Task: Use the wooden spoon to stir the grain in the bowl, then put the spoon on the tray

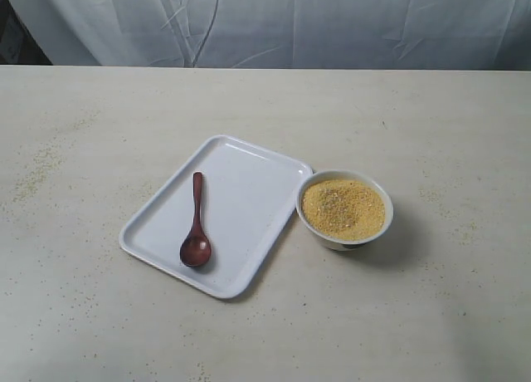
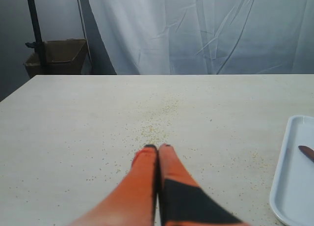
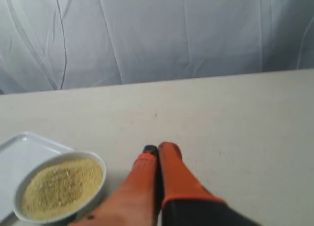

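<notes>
The wooden spoon (image 1: 197, 228) lies flat on the white tray (image 1: 249, 174), its oval end toward the front edge; the left wrist view catches only a tip of the wooden spoon (image 2: 306, 153) on the tray (image 2: 289, 186). Just right of the tray stands the white bowl (image 1: 344, 242) heaped with yellow grain (image 1: 343, 208). Neither arm appears in the exterior view. My left gripper (image 2: 157, 147) is shut and empty over bare table left of the tray. My right gripper (image 3: 159, 148) is shut and empty beside the bowl (image 3: 100, 163) and its grain (image 3: 61, 185).
Loose grains (image 2: 157, 125) are scattered on the beige table (image 1: 440, 133). White curtain (image 1: 290, 21) hangs along the far edge. A brown bin (image 2: 59, 56) and a dark pole (image 2: 35, 29) stand beyond the table's far corner in the left wrist view.
</notes>
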`<state>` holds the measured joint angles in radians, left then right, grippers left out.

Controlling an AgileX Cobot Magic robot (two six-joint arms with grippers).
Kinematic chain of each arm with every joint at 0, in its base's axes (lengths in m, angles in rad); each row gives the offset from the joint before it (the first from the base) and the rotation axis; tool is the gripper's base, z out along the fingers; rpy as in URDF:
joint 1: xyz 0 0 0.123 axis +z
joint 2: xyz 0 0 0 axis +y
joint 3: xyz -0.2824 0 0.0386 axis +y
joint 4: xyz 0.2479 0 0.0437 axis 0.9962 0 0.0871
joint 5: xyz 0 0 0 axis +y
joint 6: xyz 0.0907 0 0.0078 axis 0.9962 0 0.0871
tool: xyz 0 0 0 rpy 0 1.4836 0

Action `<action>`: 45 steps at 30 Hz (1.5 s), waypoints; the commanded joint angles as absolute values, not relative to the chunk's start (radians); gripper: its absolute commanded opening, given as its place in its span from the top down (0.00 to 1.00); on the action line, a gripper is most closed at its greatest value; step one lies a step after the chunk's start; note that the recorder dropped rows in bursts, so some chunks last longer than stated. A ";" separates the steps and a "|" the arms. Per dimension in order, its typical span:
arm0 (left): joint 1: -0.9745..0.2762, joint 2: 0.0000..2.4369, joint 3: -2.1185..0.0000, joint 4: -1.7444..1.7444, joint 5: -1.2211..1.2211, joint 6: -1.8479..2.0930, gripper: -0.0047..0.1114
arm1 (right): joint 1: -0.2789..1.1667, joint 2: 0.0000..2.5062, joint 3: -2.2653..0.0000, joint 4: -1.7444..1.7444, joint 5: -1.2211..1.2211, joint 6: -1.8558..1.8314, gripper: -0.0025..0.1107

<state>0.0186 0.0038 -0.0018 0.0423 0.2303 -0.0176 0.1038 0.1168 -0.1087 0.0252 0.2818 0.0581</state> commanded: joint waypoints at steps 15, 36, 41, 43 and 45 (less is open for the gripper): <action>0.022 0.000 0.000 0.045 0.231 -0.018 0.96 | 0.066 0.000 0.000 0.035 0.290 0.056 0.98; 0.020 0.000 0.000 0.042 0.231 -0.018 0.96 | 0.040 0.000 0.000 0.037 0.255 0.056 0.98; 0.020 0.000 0.000 0.042 0.231 -0.018 0.96 | 0.040 0.000 0.000 0.037 0.255 0.056 0.98; 0.020 0.000 0.000 0.042 0.231 -0.018 0.96 | 0.040 0.000 0.000 0.037 0.255 0.056 0.98; 0.020 0.000 0.000 0.042 0.231 -0.018 0.96 | 0.040 0.000 0.000 0.037 0.255 0.056 0.98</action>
<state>0.0186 0.0038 -0.0018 0.0423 0.2323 -0.0176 0.0464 0.0063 -0.0021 0.0353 0.2676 0.0586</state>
